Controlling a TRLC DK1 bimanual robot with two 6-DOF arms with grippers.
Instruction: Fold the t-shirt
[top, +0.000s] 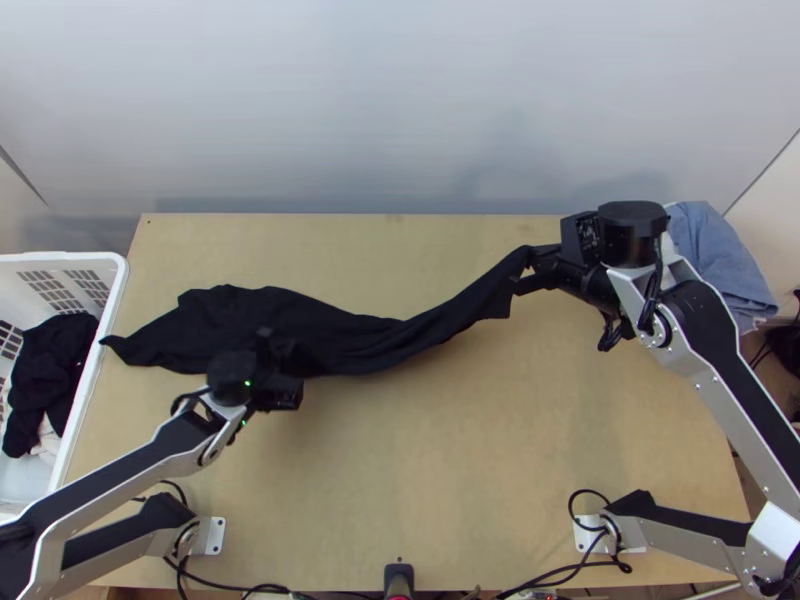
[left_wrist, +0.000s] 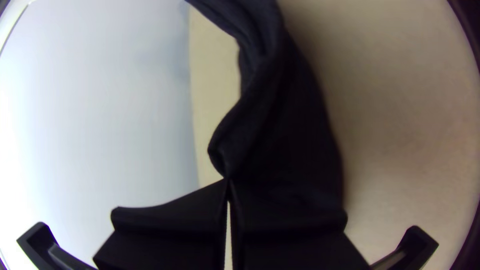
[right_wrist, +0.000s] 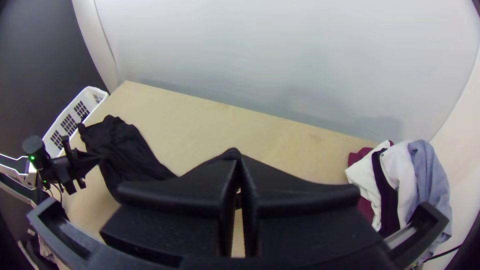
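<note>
Top view, right gripper (top: 527, 268) closed, pinching t-shirt (top: 355, 342)

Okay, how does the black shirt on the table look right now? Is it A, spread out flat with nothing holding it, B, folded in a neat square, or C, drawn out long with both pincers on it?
C: the black shirt runs in a long, narrow shape, with the left pincer and the right pincer each closed on it.

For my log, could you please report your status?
Left black flat-fingered hand, right hand: both shut on black cloth t-shirt. It's gathered narrow between them. White plastic basket beside light wooden table.
</note>
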